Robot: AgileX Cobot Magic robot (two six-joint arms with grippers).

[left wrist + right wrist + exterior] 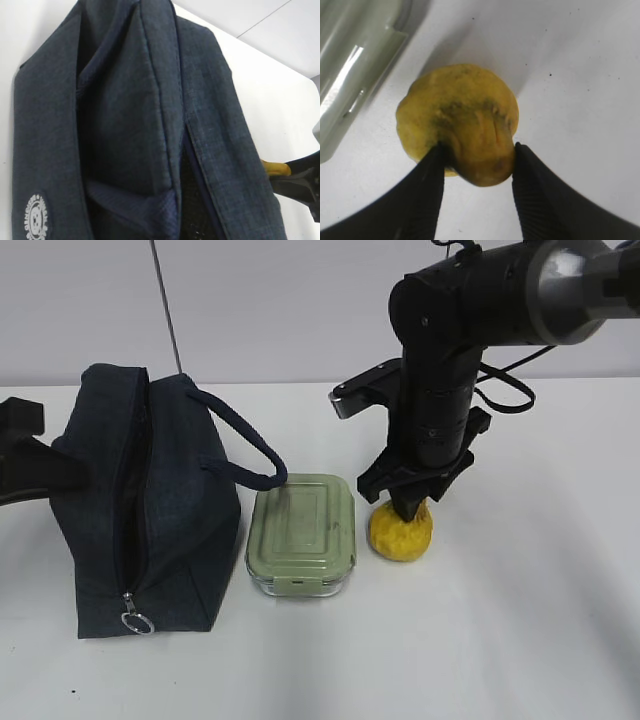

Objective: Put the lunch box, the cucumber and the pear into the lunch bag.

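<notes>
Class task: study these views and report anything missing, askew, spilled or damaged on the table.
Nothing looks spilled or damaged. The lunch box sits flat with its lid on, the pear stands upright, and the lunch bag stands beside them. One oddity: no cucumber shows in any view.

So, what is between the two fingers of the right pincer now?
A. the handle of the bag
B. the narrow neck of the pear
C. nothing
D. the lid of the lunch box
B: in the right wrist view the right pincer has its two dark fingers on both sides of the pear neck.
</notes>
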